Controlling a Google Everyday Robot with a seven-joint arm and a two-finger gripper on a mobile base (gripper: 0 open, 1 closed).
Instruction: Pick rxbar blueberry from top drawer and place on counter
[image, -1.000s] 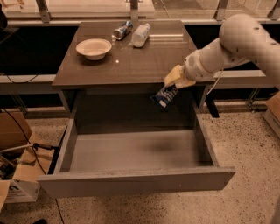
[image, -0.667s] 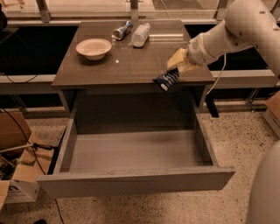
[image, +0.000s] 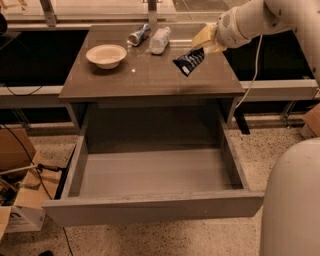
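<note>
Step in hand: placement. The end effector (image: 204, 45) is letting go of the rxbar blueberry (image: 189, 61), which hangs above the right side of the desk (image: 150, 80), beyond the open top drawer (image: 150, 209). Next: finish the release.

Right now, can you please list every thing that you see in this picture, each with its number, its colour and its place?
rxbar blueberry: one, dark navy, hanging from the hand over the counter's right side
counter: one, glossy grey-brown, cabinet top
top drawer: one, grey, pulled open below the counter
bowl: one, cream, counter's back left
can: one, silver-blue, lying at the counter's back
plastic bottle: one, clear, lying right of the can
cardboard boxes: at least two, brown, floor at left
arm: one, white, upper right
hand: one, yellowish, opening at the bar
</note>
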